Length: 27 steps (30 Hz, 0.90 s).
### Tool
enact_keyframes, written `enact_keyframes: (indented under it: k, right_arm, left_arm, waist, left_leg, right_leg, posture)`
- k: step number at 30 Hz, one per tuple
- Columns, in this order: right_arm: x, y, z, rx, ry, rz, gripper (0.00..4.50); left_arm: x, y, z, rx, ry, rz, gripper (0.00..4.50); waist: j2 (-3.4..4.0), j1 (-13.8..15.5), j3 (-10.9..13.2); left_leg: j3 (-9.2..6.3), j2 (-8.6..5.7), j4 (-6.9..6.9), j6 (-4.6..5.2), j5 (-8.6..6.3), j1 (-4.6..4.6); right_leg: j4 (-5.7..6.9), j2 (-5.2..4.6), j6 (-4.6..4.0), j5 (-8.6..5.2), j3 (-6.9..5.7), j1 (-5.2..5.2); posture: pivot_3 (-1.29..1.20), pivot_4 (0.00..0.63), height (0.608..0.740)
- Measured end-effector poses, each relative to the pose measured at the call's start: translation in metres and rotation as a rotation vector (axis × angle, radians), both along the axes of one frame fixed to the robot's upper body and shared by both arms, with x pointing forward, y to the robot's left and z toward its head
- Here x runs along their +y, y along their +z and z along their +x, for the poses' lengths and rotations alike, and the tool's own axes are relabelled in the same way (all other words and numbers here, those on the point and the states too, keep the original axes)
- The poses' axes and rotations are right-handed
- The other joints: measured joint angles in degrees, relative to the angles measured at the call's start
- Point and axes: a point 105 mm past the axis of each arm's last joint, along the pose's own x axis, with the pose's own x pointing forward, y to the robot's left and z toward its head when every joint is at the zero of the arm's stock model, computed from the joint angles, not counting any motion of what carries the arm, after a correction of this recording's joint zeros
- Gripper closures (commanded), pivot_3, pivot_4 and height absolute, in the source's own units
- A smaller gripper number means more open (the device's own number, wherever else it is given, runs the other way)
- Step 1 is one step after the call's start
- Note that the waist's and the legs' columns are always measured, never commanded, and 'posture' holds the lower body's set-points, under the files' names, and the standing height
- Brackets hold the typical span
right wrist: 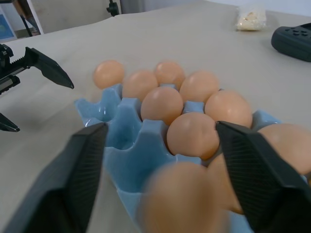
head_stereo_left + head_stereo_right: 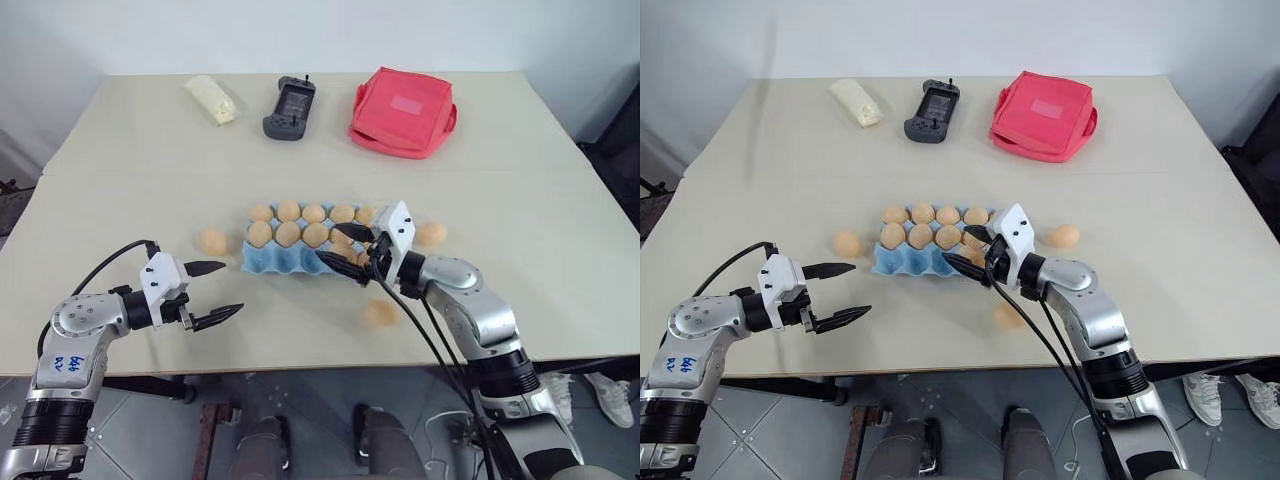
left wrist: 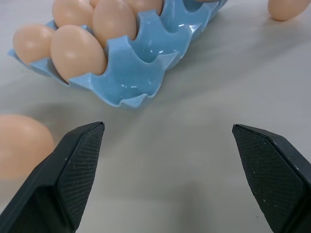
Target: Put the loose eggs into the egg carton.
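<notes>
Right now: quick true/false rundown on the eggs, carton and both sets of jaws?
1. The light blue moulded egg carton is full. False: its near cups stand empty.
2. A loose tan egg lies on the beige table left of the carton. True.
3. The left gripper has its jaws shut on an egg. False: open and empty.
4. The right gripper hovers over the carton, jaws open. True.
5. The red fabric pouch touches the carton. False: it lies far behind, apart.
</notes>
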Motion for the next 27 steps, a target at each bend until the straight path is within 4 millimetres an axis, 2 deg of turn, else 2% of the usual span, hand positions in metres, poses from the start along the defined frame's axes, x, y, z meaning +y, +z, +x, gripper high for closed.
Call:
enact_keyframes:
  k: [2, 6, 11, 14, 18, 22, 25, 27]
  right_arm:
    - [-0.009, 0.003, -0.003, -0.008, -0.005, 0.002, 0.04]
    - [-0.041, 0.013, -0.016, -0.041, -0.031, 0.01, 0.04]
    - [-0.098, -0.003, -0.039, 0.002, -0.104, -0.037, 0.04]
    - [-0.142, -0.013, -0.055, 0.018, -0.183, -0.077, 0.04]
    - [-0.18, -0.026, -0.079, 0.049, -0.213, -0.168, 0.04]
    - [-0.195, -0.049, -0.095, 0.116, -0.187, -0.214, 0.04]
    - [-0.195, -0.051, -0.094, 0.107, -0.168, -0.22, 0.04]
    - [-0.188, -0.049, -0.09, 0.094, -0.133, -0.222, 0.04]
  left_arm:
    - [-0.003, 0.001, 0.0, -0.004, -0.011, 0.001, 0.0]
    - [-0.012, 0.002, 0.001, -0.004, -0.045, -0.011, 0.0]
    - [-0.039, 0.007, 0.006, -0.016, -0.147, -0.024, 0.0]
    - [-0.054, 0.008, 0.007, -0.02, -0.21, -0.023, 0.0]
    - [-0.07, 0.007, 0.005, -0.011, -0.297, -0.001, 0.0]
    - [-0.082, 0.005, 0.003, 0.001, -0.358, 0.004, 0.0]
    - [-0.085, 0.004, 0.003, 0.008, -0.379, 0.006, 0.0]
    - [-0.083, 0.002, 0.004, 0.019, -0.373, 0.007, 0.0]
  waist:
    - [0.0, 0.0, 0.0]
    - [-0.01, 0.5, 0.0]
    - [-0.03, 1.6, 0.0]
    - [-0.03, 2.0, 0.0]
    - [-0.05, 1.5, 0.0]
    - [-0.05, 1.4, 0.0]
    - [-0.05, 1.3, 0.0]
    - [-0.05, 1.4, 0.0]
  left_leg:
    - [0.04, 0.03, 0.01, -0.01, -0.01, 0.01]
    - [0.18, 0.02, 0.03, -0.05, -0.04, 0.0]
    - [0.4, 0.04, 0.04, -0.07, -0.08, 0.03]
    - [0.43, 0.02, 0.09, -0.06, -0.09, 0.04]
    - [0.5, 0.09, 0.12, -0.05, -0.09, 0.14]
    - [0.53, 0.23, 0.24, -0.05, -0.06, 0.18]
    - [0.57, 0.32, 0.34, -0.04, 0.01, 0.18]
    - [0.57, 0.44, 0.42, -0.06, 0.04, 0.17]
  right_leg:
    - [-0.01, 0.0, -0.02, 0.01, -0.02, 0.0]
    - [-0.11, 0.01, -0.02, 0.01, -0.13, 0.03]
    - [-0.35, 0.06, -0.07, 0.0, -0.19, 0.06]
    - [-0.38, 0.08, -0.06, 0.01, -0.19, 0.1]
    - [-0.38, 0.17, -0.12, 0.05, -0.16, 0.16]
    - [-0.36, 0.29, -0.29, 0.16, -0.15, 0.16]
    - [-0.39, 0.36, -0.39, 0.31, -0.1, 0.17]
    - [-0.4, 0.44, -0.47, 0.36, -0.1, 0.17]
  posture:
    - [0.0, 0.15, 0.74]
    - [0.0, 0.15, 0.74]
    - [0.0, 0.15, 0.74]
    - [0.0, 0.15, 0.74]
    - [0.0, 0.15, 0.74]
    - [0.0, 0.15, 0.74]
    - [0.0, 0.15, 0.74]
    - [0.0, 0.15, 0.74]
